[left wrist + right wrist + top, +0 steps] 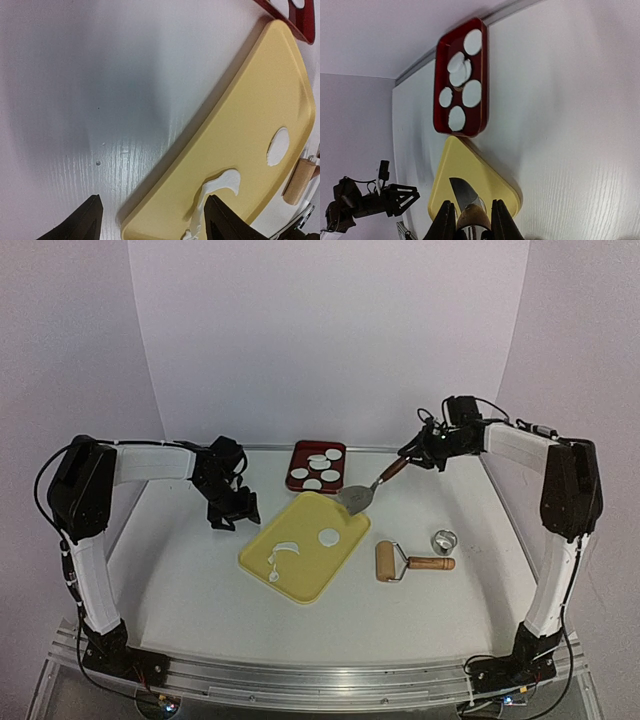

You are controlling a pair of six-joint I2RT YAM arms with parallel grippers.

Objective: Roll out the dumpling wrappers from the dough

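Several round white dumpling wrappers (318, 472) lie in the red tray (298, 452) at the back, and one more wrapper (329, 536) lies on the yellow board (310, 575). Thin curled dough scraps (280, 555) sit on the board's left part. My right gripper (408, 458) is shut on the wooden handle of a metal spatula (358, 499), whose blade hangs over the board's far corner. My left gripper (228, 515) is open and holds nothing, just left of the board. In the left wrist view the dough scrap (222, 184) lies beside the right fingertip (225, 220).
A wooden rolling pin (400, 562) lies right of the board, with a small metal ring cutter (444, 539) just beyond it. The red tray (482, 75) touches the board's far corner (492, 180). White walls close in the table at the back and sides.
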